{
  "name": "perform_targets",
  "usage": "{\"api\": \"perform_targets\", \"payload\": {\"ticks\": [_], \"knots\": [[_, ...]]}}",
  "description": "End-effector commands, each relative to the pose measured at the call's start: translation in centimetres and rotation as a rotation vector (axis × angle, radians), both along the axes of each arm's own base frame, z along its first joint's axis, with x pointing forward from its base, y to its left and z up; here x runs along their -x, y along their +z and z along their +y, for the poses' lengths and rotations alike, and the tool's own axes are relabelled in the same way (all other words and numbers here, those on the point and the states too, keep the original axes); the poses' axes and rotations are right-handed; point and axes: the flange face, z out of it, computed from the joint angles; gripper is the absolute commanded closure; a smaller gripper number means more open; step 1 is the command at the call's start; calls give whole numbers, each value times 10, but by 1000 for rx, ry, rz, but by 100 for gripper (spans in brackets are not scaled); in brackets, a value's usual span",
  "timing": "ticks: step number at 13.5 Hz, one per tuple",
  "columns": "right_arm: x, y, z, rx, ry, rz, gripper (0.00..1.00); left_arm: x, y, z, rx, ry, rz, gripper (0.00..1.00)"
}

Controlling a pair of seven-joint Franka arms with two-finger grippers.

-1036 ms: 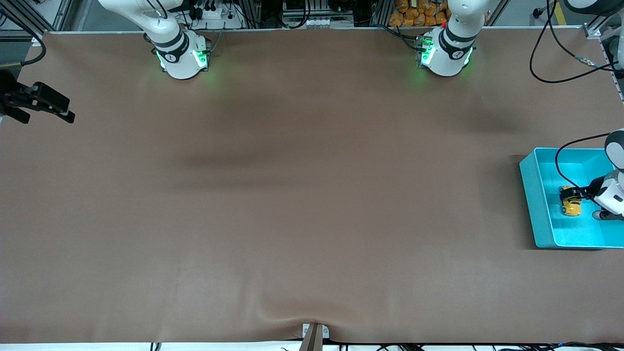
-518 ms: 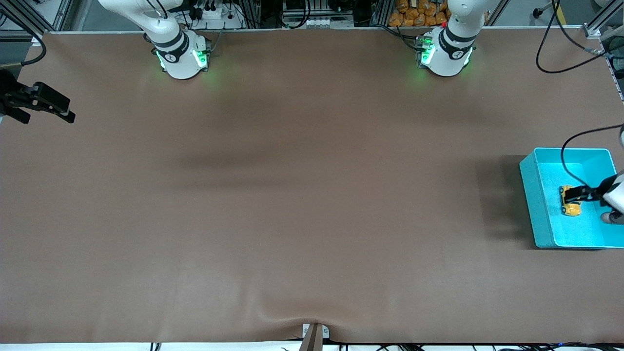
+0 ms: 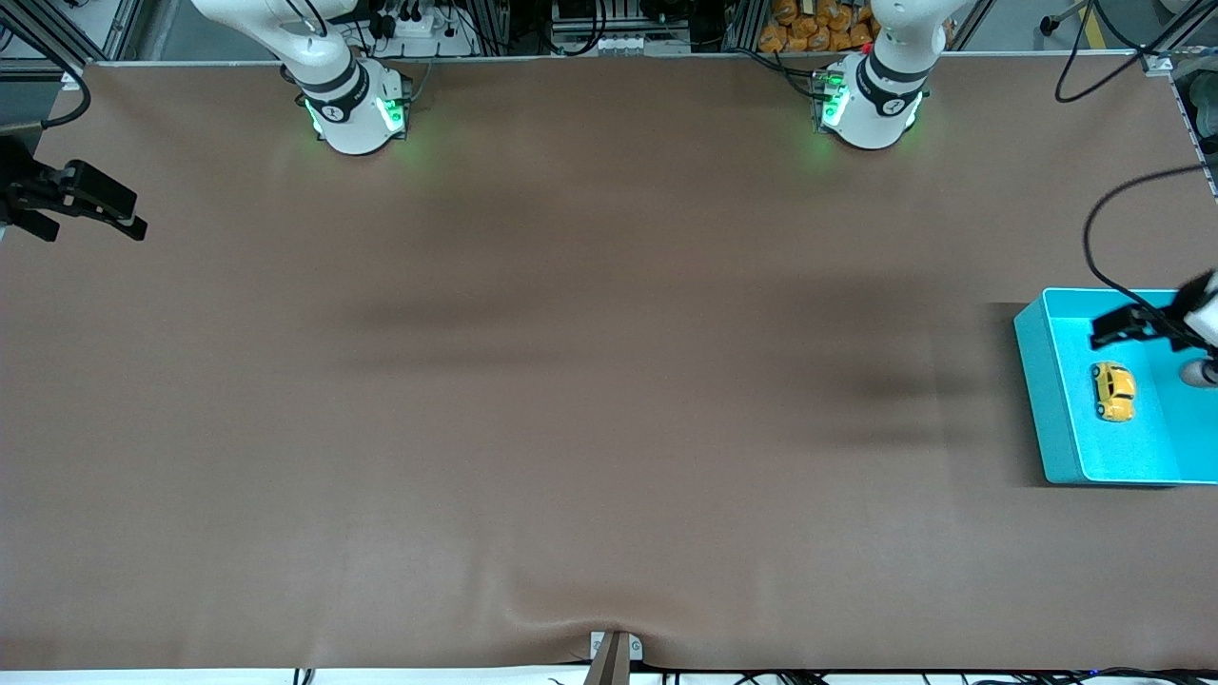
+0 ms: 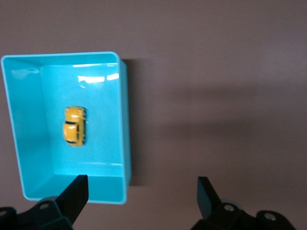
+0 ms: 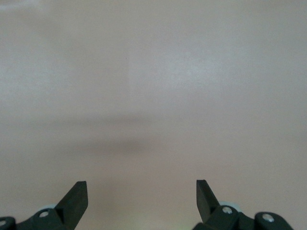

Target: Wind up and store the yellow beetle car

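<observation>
Car: the yellow beetle car [image 3: 1113, 391] lies on the floor of the teal bin [image 3: 1047, 400], on its wheels, apart from every wall and touched by nothing.

Bin: the teal bin sits on the brown table [image 3: 571, 381] at the left arm's end, holding only the car.

Left gripper: the left gripper [image 3: 1123, 325] hangs over the bin's farther rim, above and clear of the car; its fingers are spread wide and carry nothing. Its wrist view looks straight down on the bin [image 4: 124, 143] and the car [image 4: 74, 126].

Right gripper: the right gripper [image 3: 95, 205] waits over the table's edge well apart from the bin, at the right arm's end, fingers parted and empty.

Step in hand: storing appears done, judging by the car resting free inside the bin.

Next move: likely only a clean retreat of the left arm, rising clear of the bin without brushing its rim.
</observation>
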Motion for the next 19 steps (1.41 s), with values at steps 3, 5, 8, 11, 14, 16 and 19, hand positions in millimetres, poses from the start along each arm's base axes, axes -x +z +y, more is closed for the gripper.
{"api": "perform_targets", "payload": {"ticks": [3,5,8,11,14,16,19], "knots": [[0,2,-4,-1,-28,-2,0,46,73,-83,14,53,-36,0],[0,2,-6,1,-31,-1,0,62,97,-107,11,25,-43,0],[0,2,-8,1,-34,-1,0,76,129,-122,32,1,7,0],[2,2,-10,1,-38,6,0,89,162,-129,68,-11,23,0],[3,-1,-19,0,-52,22,0,89,166,-130,64,-18,31,0],[3,0,-18,-1,-52,19,0,91,165,-130,59,-21,47,0],[2,-1,-18,-1,-52,18,0,91,164,-126,60,-18,50,0]]}}
